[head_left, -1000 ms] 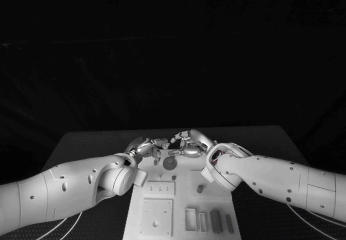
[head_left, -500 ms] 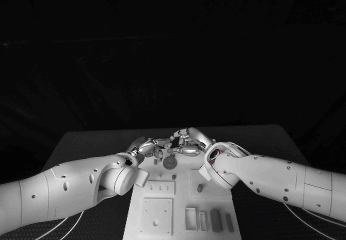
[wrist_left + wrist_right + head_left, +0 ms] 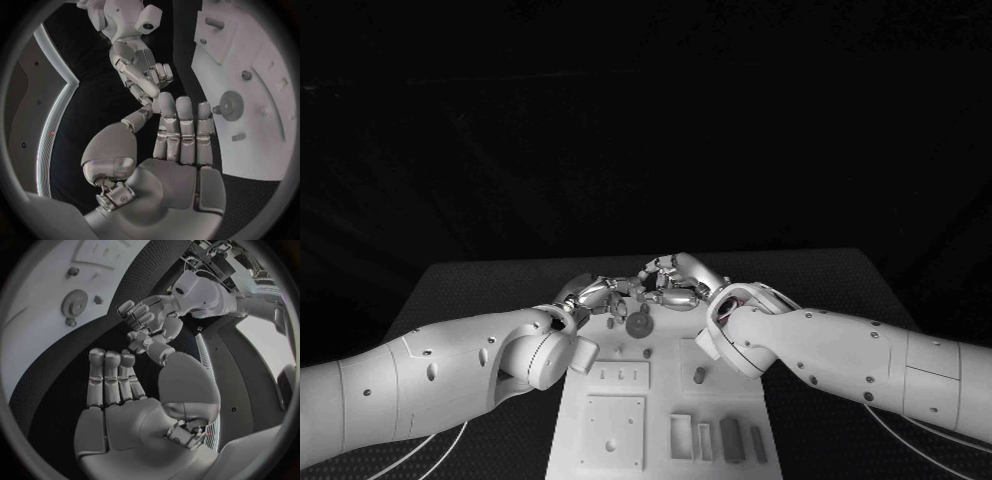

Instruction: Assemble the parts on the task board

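Black tabletop surrounds my task board. Over the past second my left hand and right hand have crept closer together just beyond the gear; whether either pinches a part, I cannot tell. I judge a handover or regrasp underway. Beyond the gear, the board's far edge leaves open table for moving.

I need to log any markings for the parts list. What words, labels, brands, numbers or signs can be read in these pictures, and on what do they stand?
None: no readable text on the task board, the gear, the left hand or the right hand.
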Available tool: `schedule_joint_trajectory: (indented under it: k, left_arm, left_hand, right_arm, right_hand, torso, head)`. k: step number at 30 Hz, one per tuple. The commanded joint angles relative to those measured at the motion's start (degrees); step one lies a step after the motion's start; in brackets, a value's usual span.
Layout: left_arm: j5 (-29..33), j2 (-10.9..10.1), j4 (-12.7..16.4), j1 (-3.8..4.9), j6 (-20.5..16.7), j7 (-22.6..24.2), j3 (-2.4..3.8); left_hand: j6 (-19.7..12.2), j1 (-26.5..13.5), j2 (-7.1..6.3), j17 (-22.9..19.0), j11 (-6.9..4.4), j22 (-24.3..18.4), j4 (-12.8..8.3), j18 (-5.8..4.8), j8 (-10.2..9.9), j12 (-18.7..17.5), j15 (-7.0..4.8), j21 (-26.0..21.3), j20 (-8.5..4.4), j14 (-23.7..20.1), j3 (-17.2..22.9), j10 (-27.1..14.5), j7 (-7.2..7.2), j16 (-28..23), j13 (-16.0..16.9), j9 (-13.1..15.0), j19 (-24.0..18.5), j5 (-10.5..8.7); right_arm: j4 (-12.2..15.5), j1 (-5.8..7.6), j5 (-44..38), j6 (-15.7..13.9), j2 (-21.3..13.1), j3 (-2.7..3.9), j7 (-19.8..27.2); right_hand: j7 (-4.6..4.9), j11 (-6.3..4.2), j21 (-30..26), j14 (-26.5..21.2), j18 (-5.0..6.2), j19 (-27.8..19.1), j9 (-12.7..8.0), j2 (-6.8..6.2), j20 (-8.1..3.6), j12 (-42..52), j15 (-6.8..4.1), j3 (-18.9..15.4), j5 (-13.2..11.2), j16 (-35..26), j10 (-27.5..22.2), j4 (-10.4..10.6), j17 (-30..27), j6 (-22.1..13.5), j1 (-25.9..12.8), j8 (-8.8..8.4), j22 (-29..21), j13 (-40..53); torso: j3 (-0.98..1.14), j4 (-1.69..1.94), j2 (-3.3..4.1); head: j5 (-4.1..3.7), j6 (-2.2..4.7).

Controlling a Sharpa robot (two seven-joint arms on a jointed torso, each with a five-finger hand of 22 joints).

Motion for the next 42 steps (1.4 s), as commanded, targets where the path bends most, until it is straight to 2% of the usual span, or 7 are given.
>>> schedule_joint_trajectory:
  k: [1,6,11,18,33,42]
  left_arm:
    - [-0.43,0.15,0.16,0.03,1.55,0.13,0.03]
    - [-0.46,0.13,0.16,0.03,2.02,0.06,0.03]
    - [-0.67,0.14,0.15,0.03,2.37,-0.08,0.03]
    - [-0.76,0.04,-0.02,0.03,2.93,-0.4,0.03]
    - [-3.54,-0.06,-0.79,0.02,6.34,-1.45,-0.03]
    - [-4.81,-0.1,-1.09,0.02,6.97,-1.54,-0.06]
  left_hand:
    - [-0.06,1.08,0.62,-0.06,-0.47,-0.05,-0.4,-0.69,0.08,-0.37,0.09,-0.25,-5.21,0.28,-0.02,0.14,-0.31,-0.37,-0.08,0.06,-0.51,0.18]
    - [-0.07,1.1,0.62,-0.07,-0.47,-0.05,-0.41,-0.69,0.07,-0.39,0.1,-0.26,-5.2,0.29,-0.04,0.15,-0.31,-0.37,-0.08,0.06,-0.52,0.18]
    - [-0.07,1.11,0.62,-0.07,-0.47,-0.05,-0.42,-0.7,0.06,-0.41,0.11,-0.28,-5.19,0.29,-0.06,0.15,-0.32,-0.38,-0.09,0.06,-0.55,0.18]
    - [-0.08,1.12,0.63,-0.09,-0.47,-0.05,-0.42,-0.71,0.05,-0.43,0.12,-0.31,-5.17,0.29,-0.09,0.16,-0.31,-0.4,-0.1,0.07,-0.58,0.18]
    - [-0.94,2.16,-0.22,-0.36,-0.21,0.05,-1.17,-0.85,-0.48,-0.99,0.34,-0.7,-4.93,-0.3,-0.32,-0.58,-0.02,-0.91,-0.26,0.0,-1.25,0.12]
    - [-1.13,2.39,-0.29,-0.4,-0.12,0.07,-1.15,-0.87,-0.58,-1.07,0.42,-0.8,-4.83,-0.47,-0.37,-0.78,0.07,-0.99,-0.26,0.02,-1.4,0.09]
  right_arm:
    - [-0.25,-0.03,-1.27,-0.38,0.24,0.02,0.61]
    - [-0.7,-0.06,-1.43,-0.48,0.57,0.02,0.53]
    - [-0.86,-0.07,-1.65,-0.62,0.6,0.02,0.49]
    - [-1.17,-0.07,-1.83,-1.03,0.37,0.02,0.5]
    - [-1.27,-0.08,-1.77,-1.18,0.17,0.06,0.8]
    - [-1.29,-0.08,-1.56,-0.82,0.08,0.09,0.89]
  right_hand:
    - [-0.74,-1.32,0.3,0.27,1.2,0.52,0.36,0.93,0.01,0.28,-0.39,0.83,-0.33,0.3,-5.22,-0.18,-0.08,11.78,0.26,0.38,0.1,-0.09]
    - [-1.07,-1.68,0.41,0.45,1.2,0.6,1.0,2.09,-0.12,0.31,-0.66,2.63,-0.33,0.3,-4.49,-0.82,-0.2,12.4,0.81,0.83,0.18,-0.29]
    - [-1.18,-1.83,0.54,0.68,1.2,0.76,1.51,2.61,-0.22,0.28,-0.84,3.97,-0.33,0.36,-4.01,-1.4,-0.28,12.67,0.91,1.07,0.23,-0.45]
    - [-1.22,-1.89,0.66,0.88,1.2,0.98,1.93,2.86,-0.3,0.22,-0.94,4.82,-0.33,0.42,-3.69,-1.81,-0.35,12.76,0.63,1.18,0.26,-0.56]
    - [-1.28,-1.97,0.8,1.09,1.2,1.24,2.34,3.29,-0.4,0.2,-1.03,5.39,-0.33,0.5,-3.37,-2.2,-0.41,12.87,0.07,1.26,0.28,-0.64]
    - [-1.3,-1.99,0.84,1.14,1.2,1.32,2.49,3.32,-0.45,0.18,-1.06,5.51,-0.33,0.51,-3.28,-2.43,-0.43,12.88,-0.15,1.27,0.28,-0.66]
  torso:
    - [0.0,0.01,-0.01]
    - [-0.03,0.1,0.02]
    - [0.0,0.06,0.02]
    - [-0.01,-0.04,-0.02]
    - [0.02,-0.02,-0.01]
    - [0.0,-0.02,0.0]
  head:
    - [0.03,0.0]
    - [0.02,-0.03]
    - [0.09,-0.12]
    - [0.18,-0.21]
    - [0.13,-0.24]
    - [0.08,-0.31]
